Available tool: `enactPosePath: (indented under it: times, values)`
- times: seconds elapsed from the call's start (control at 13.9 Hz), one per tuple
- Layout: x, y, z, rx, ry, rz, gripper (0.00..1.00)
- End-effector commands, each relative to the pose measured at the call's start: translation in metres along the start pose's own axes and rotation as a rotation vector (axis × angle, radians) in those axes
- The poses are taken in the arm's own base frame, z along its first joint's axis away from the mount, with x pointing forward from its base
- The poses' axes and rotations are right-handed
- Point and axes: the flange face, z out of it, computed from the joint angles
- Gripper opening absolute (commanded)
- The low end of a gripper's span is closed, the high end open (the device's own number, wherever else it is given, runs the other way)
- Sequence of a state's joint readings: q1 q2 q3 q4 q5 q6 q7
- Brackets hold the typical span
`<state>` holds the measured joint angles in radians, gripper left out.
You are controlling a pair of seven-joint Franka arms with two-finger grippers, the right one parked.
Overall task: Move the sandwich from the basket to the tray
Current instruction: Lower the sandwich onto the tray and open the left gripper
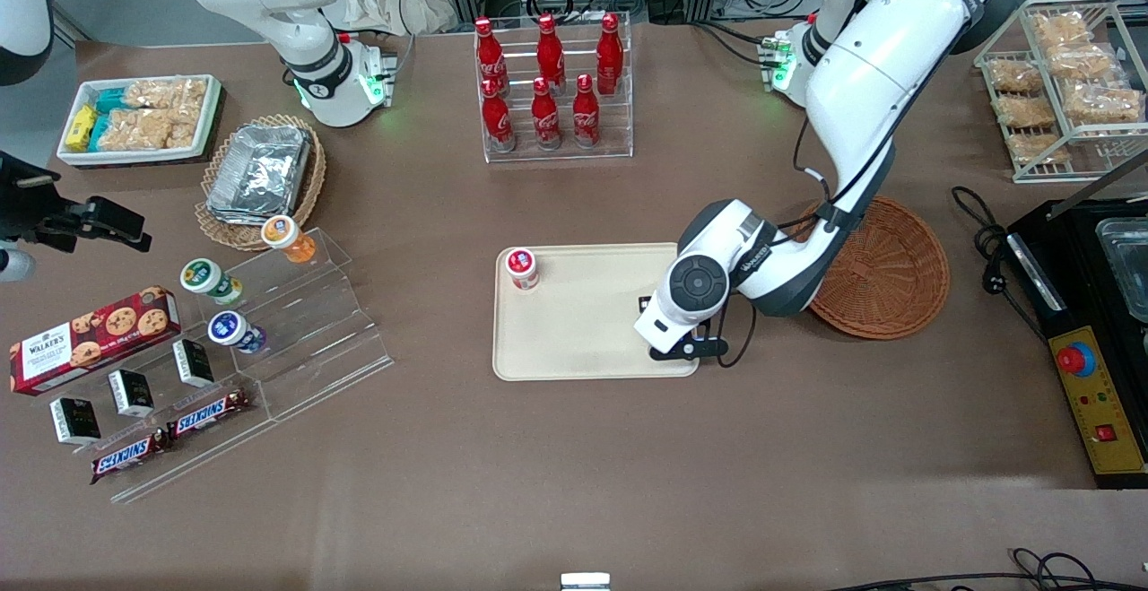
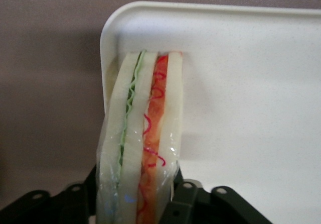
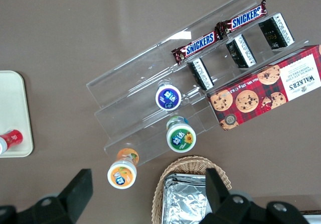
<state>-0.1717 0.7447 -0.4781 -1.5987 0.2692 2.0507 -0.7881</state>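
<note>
Brown table holds the tray [image 1: 574,340]. Over its corner nearest the basket [image 1: 888,277], the gripper [image 2: 135,204] grasps the sandwich [image 2: 143,133] on edge, pointing down at it.

Looks like a robot lab dressed as a snack shop: brown table [image 1: 556,483], cola bottles [image 1: 547,80] in a clear rack, Snickers bars [image 1: 170,437], control box [image 1: 1090,394], cables, perhaps equipment racks.

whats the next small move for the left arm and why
Probably lower a touch, then release. The pincer holds the sandwich on edge over the tray, close to its corner rim, and the basket is already empty. Whether the sandwich touches the tray is unclear.
</note>
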Motion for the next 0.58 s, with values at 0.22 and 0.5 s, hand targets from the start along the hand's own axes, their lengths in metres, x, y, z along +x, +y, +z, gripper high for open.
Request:
enactPosePath:
  times: [0.22, 0.5]
  values:
    - [-0.001, -0.014, -0.088, 0.051, 0.034, -0.019, 1.00]
    - [-0.011, -0.023, -0.155, 0.031, 0.057, -0.045, 1.00]
